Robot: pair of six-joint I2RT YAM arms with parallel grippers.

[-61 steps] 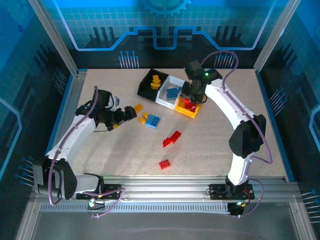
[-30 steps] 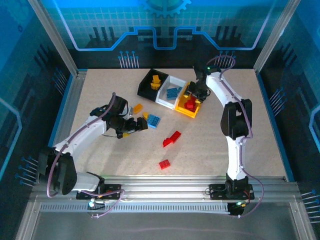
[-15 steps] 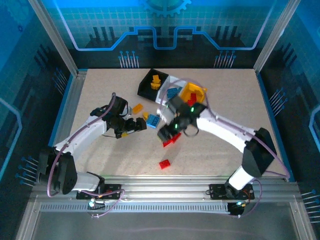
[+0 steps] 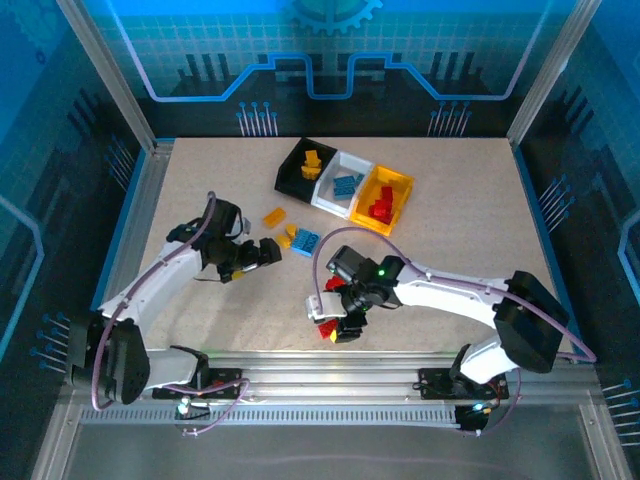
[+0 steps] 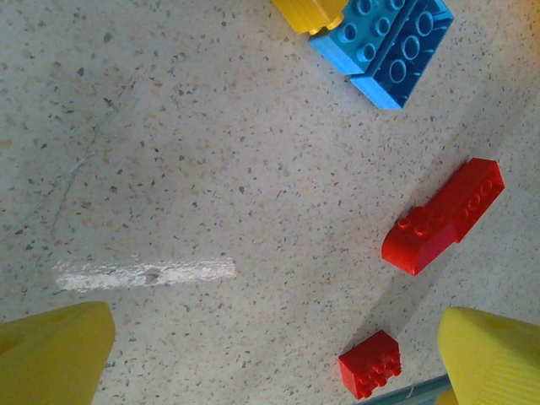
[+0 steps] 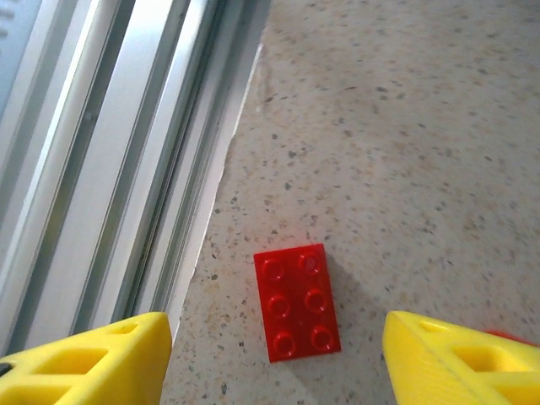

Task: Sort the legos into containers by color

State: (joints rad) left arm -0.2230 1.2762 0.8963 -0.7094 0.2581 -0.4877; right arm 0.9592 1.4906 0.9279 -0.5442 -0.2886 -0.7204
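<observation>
The containers stand in a row at the back: black bin, white bin, yellow bin, each with bricks inside. Loose legos lie mid-table: two yellow ones, a blue brick, a long red brick and a small red brick. My right gripper hovers open just over the small red brick, which lies between and ahead of its yellow fingers. My left gripper is open and empty, left of the blue brick.
The table's near edge and its aluminium rail run right beside the small red brick. The right arm stretches low across the right half of the table. A pale scuff marks the table under the left gripper.
The right arm swung from the yellow bin down to the near edge above the small red brick, and its jaws widened. The left gripper drew back slightly toward the near edge.
</observation>
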